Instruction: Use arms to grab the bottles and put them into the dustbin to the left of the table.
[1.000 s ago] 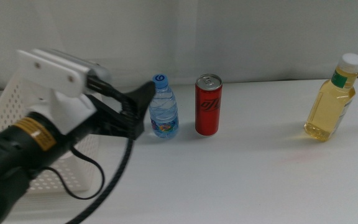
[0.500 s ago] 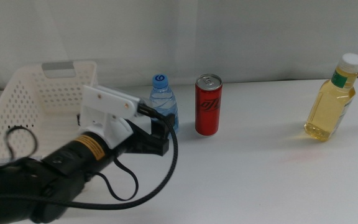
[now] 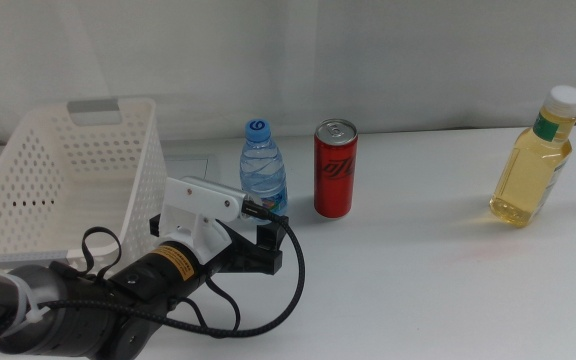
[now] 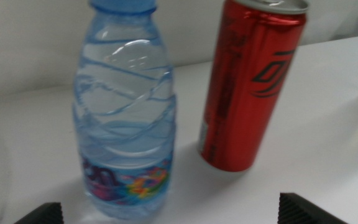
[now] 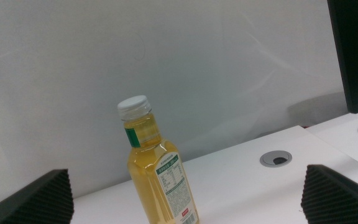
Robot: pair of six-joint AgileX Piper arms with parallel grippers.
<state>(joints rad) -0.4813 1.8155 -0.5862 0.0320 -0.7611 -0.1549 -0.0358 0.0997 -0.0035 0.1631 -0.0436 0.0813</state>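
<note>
**Ana:** Middle view had the left gripper (image 3: 258, 235) low over the worktop (image 3: 418, 290), just in front of the small water bottle (image 3: 264, 168). Why so low?

**Ben:** My guess is it was lined up for a side grasp on the bottle's body. Its wrist camera showed the two jaw tips wide apart at the corners of the picture, with the water bottle (image 4: 126, 118) standing between them but beyond the tips. So the jaws were open and gripping nothing.

**Ana:** And the red soda can (image 3: 335, 168)?

**Ben:** Upright just beside the bottle on its right, apart from it. That neighbour probably left one jaw little room, and a careless approach could have tipped the can.

**Ana:** Where did everything else stand?

**Ben:** Bottle and can stood toward the worktop's rear edge, left of centre. The yellow-liquid bottle (image 3: 534, 170) stood well apart, near the right edge. The white dustbin (image 3: 68, 170) sat at the left end, close to the water bottle, so I'd say the carry would have been short. I saw nothing inside it.

**Ana:** The right gripper (image 5: 185, 218)?

**Ben:** Out of the middle view. Its wrist camera showed both jaw tips far apart, so open, facing the yellow-liquid bottle (image 5: 157, 168) from a distance. It looked to be waiting, perhaps aimed at its own target.
</note>
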